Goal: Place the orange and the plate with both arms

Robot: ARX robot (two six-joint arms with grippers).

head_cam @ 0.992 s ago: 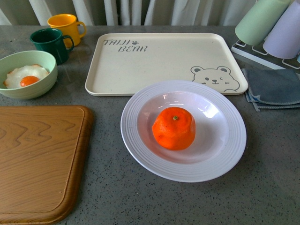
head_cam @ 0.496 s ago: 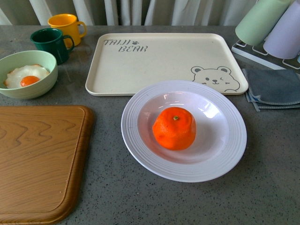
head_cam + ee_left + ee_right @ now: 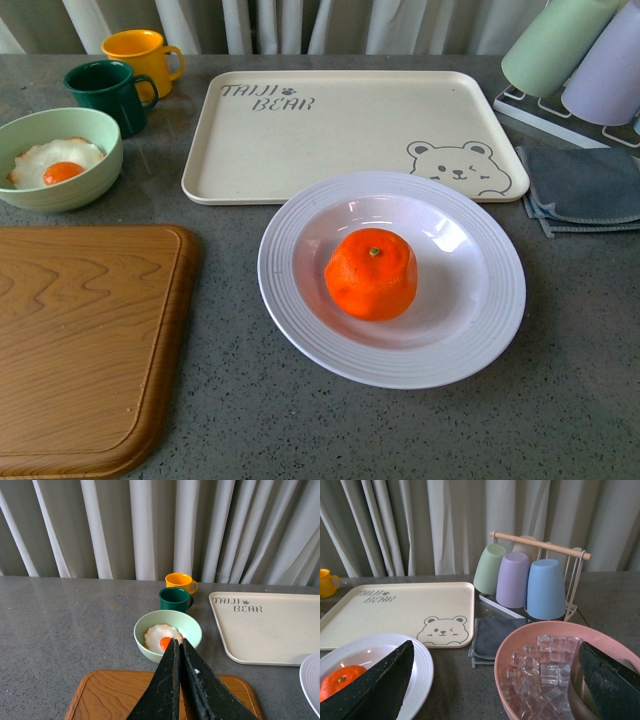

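Observation:
The orange (image 3: 371, 273) sits in the well of the white ridged plate (image 3: 300, 300) on the grey table, just in front of the cream bear tray. Neither arm shows in the front view. In the right wrist view the orange (image 3: 340, 681) and the plate (image 3: 422, 665) lie beside one finger; my right gripper (image 3: 495, 680) is open and empty, above a pink bowl of ice. In the left wrist view my left gripper (image 3: 178, 645) is shut on nothing, above the wooden board, with the egg bowl beyond its tips. A sliver of the plate (image 3: 311, 680) shows there.
The cream bear tray (image 3: 340, 130) lies behind the plate. A wooden cutting board (image 3: 80, 340) is at the front left. A pale green bowl with a fried egg (image 3: 55, 160), a green mug (image 3: 110, 92) and a yellow mug (image 3: 142, 55) stand back left. A grey cloth (image 3: 585, 185) and cup rack (image 3: 535, 580) are right; the pink ice bowl (image 3: 520, 640) sits there too.

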